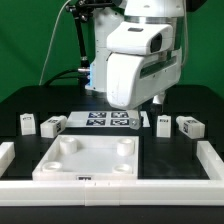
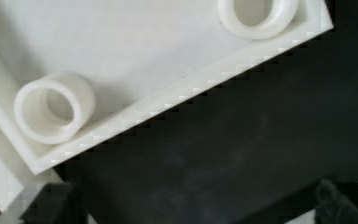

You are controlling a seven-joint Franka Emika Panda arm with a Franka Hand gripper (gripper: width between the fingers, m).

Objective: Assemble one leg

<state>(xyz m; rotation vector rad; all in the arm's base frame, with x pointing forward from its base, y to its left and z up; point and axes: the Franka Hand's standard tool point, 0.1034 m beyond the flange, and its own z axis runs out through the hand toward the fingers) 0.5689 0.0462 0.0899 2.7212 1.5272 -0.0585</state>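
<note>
Exterior view: you see the white Panda arm (image 1: 135,65) reaching down over the middle of the black table (image 1: 30,100), and its bulky wrist hides much of what lies behind it.
End effector: its tip (image 1: 136,122) sits low at the exterior view's right end of the marker board (image 1: 100,120); you cannot tell from here whether it touches the board.
End effector state: in the wrist view the end effector (image 2: 194,205) has its two dark fingers (image 2: 37,205) spread wide to opposite edges of the picture, with only bare table between them; it has hold of nothing.
Legs: four small white blocks with black-and-white tags lie in a row on the table, none of them touched.
Legs on the exterior view's left: the outer left leg (image 1: 27,123) and the inner left leg (image 1: 52,126) are near each other, just beside the marker board's end.
Legs on the exterior view's right: the inner right leg (image 1: 163,124) is near the end effector but apart from it; the outer right leg (image 1: 189,127) is just beyond.
Plate: the large white square plate (image 1: 90,165) lies flat nearer the camera than the marker board, its round corner sockets facing up.
Plate in the wrist view: you get one edge of the plate (image 2: 140,60) and two sockets, both holding nothing.
Rails: white rails (image 1: 110,190) border the table on the near side and both flanks.
</note>
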